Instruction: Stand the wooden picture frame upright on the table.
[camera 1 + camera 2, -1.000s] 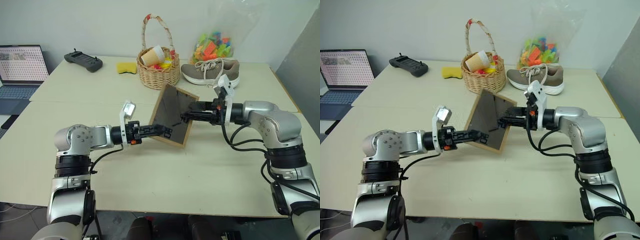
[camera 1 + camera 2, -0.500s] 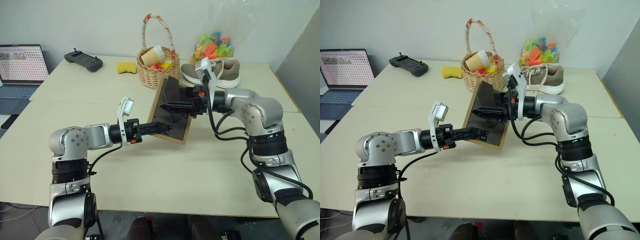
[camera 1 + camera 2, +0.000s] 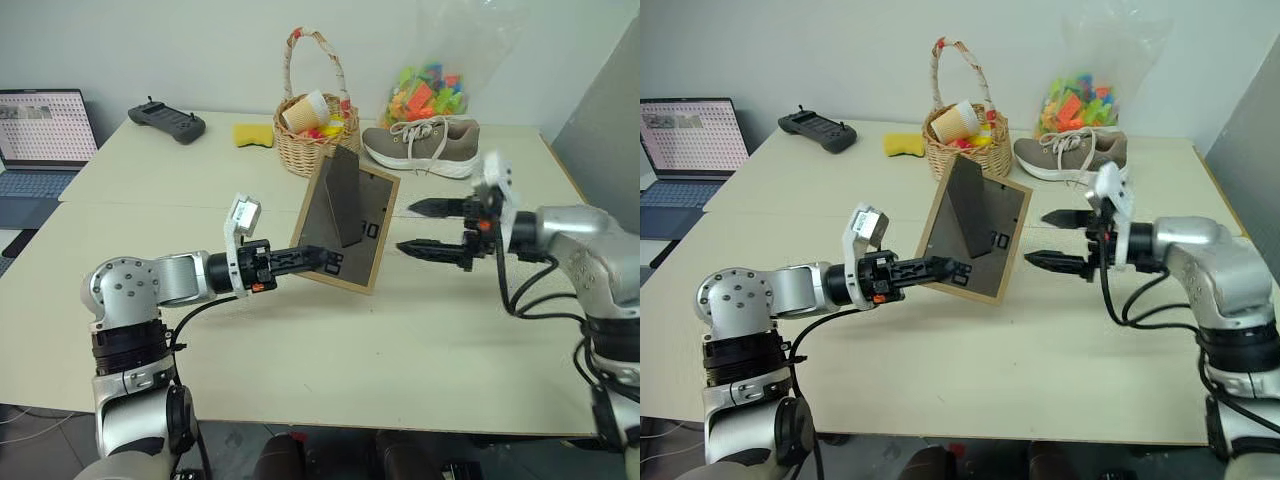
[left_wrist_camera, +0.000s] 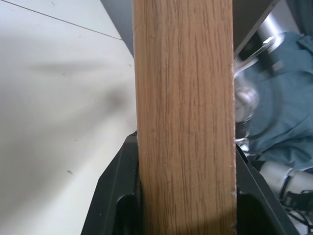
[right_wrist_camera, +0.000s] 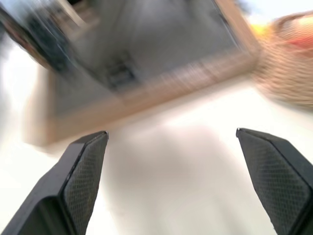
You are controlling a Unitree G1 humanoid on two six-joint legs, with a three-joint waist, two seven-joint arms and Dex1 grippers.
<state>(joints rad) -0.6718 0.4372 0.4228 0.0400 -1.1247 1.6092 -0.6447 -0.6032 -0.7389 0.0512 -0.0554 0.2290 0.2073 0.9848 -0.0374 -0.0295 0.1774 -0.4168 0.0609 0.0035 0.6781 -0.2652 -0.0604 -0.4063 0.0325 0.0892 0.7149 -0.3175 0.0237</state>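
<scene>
The wooden picture frame [image 3: 348,222] stood nearly upright on the table [image 3: 300,340], with its dark grey back panel turned to the camera and its fold-out stand [image 3: 345,195] opened out from the back. The left gripper [image 3: 322,258] was closed on the lower left edge of the frame; in the left wrist view the light wood edge [image 4: 183,112] ran straight between the two black fingers [image 4: 117,196], which pressed on it from both sides. The frame leaned a little, its top edge away from this gripper. The right gripper [image 3: 418,228] was just beside the frame's right edge, apart from it and holding nothing, with its two fingers spread wide, one above the other, both pointing to the frame. In the right wrist view its fingertips [image 5: 83,166] stood far from each other, with the blurred back of the frame beyond them. Behind the frame, farther from both grippers, there was a woven basket [image 3: 317,140] with a paper cup [image 3: 303,112] inside, a yellow sponge [image 3: 253,134] to the left of it, and a grey-brown sneaker [image 3: 422,146] beyond the right gripper, with a bag of coloured toy blocks [image 3: 430,92] behind it. Far beyond the left arm lay a black controller [image 3: 167,122], and an open laptop [image 3: 40,140]
</scene>
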